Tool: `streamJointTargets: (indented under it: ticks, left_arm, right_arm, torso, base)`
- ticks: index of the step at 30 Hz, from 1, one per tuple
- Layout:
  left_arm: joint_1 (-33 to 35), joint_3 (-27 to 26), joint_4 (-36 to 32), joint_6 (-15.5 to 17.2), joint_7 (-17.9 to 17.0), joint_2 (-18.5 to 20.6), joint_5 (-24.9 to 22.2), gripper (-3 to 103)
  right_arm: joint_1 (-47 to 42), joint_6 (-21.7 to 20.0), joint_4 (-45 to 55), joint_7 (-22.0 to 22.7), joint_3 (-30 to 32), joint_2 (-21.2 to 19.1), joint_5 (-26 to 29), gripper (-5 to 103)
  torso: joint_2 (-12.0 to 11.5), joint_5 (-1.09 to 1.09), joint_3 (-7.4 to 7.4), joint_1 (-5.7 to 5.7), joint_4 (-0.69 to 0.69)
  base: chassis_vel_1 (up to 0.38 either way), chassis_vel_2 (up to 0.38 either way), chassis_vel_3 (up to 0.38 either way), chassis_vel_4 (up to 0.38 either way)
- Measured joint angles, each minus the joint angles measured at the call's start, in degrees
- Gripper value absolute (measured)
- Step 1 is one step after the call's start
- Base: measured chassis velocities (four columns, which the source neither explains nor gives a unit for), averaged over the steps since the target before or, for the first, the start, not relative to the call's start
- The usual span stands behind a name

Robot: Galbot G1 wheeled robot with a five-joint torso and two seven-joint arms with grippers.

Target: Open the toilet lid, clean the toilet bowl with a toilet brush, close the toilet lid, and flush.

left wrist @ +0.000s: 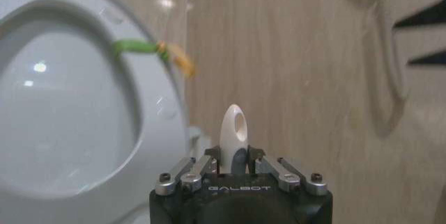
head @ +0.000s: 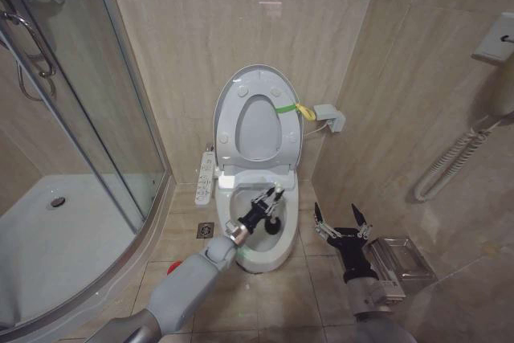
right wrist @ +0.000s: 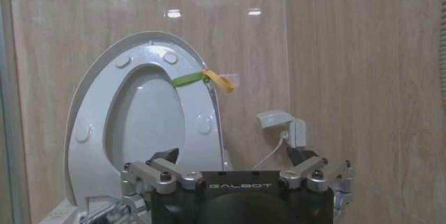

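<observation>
While the large glossy white plastic toilet lid stands raised against the beige tiled wall, with the ring-shaped white seat up against it and a green-and-yellow band tied at its edge, the left claw reaches over the elongated white ceramic toilet bowl. Its fingers are closed on the thin white stick handle of the toilet brush, whose dark bristle head sits down inside the bowl; in the left wrist view the handle's rounded tip with its hanging hole pokes up between the fingers. The right claw hovers to the right of the bowl above the floor, fingers spread wide and holding nothing. Both wrists carry the word "GALBOT" (raised lettering on the black housing). A white socket box is mounted on the wall beside the lid.
</observation>
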Motion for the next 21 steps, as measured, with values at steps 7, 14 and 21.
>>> streamJointTargets:
  ticks: [7, 14, 21]
  left_arm:
    - [1.29, 1.3, -3.07, 0.22, -0.59, -0.48, 0.18, 25]
    - [1.15, 0.77, 2.92, -0.14, 0.02, -0.48, 0.94, 25]
    - [0.68, -0.57, 5.0, -0.37, -0.16, 0.62, 1.73, 25]
  right_arm:
    - [0.0, 0.0, 0.0, 0.0, 0.0, 0.0, 0.0, 100]
    - [0.0, 0.0, 0.0, 0.0, 0.0, 0.0, 0.0, 100]
    - [0.0, 0.0, 0.0, 0.0, 0.0, 0.0, 0.0, 100]
  torso:
    - [0.0, 0.0, 0.0, 0.0, 0.02]
    - [0.0, -0.02, 0.0, 0.0, 0.02]
    - [0.0, -0.02, 0.0, 0.0, 0.02]
  base:
    - [0.0, 0.0, 0.0, 0.0]
    - [0.0, 0.0, 0.0, 0.0]
    - [0.0, 0.0, 0.0, 0.0]
